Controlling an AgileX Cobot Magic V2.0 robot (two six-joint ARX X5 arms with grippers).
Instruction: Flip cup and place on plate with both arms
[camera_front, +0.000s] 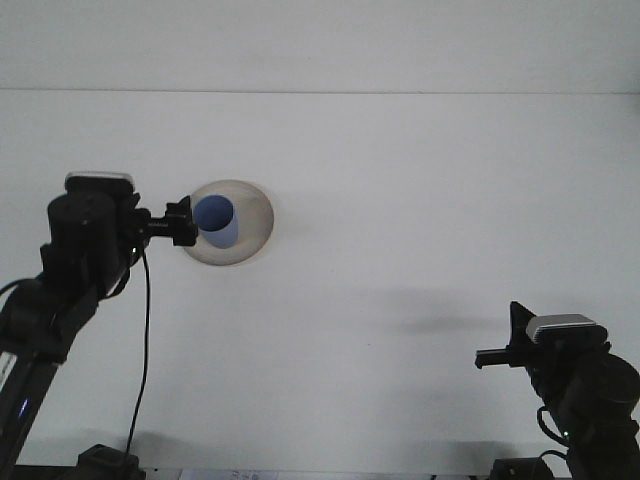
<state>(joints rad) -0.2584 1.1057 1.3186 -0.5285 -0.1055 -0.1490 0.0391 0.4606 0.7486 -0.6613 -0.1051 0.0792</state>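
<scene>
A wide white counter (400, 200) fills the view, bare except at its left side. The left arm (60, 290) is seen at the left edge, a black cable hanging below it; its gripper (182, 222) is just beside the plate's left rim, and how far its jaws are parted cannot be told. The right gripper (500, 352) sits low at the right, well apart, its jaws likewise unclear. A round grey plate (250, 225) carries the blue cup (217, 220), standing mouth-up on it.
</scene>
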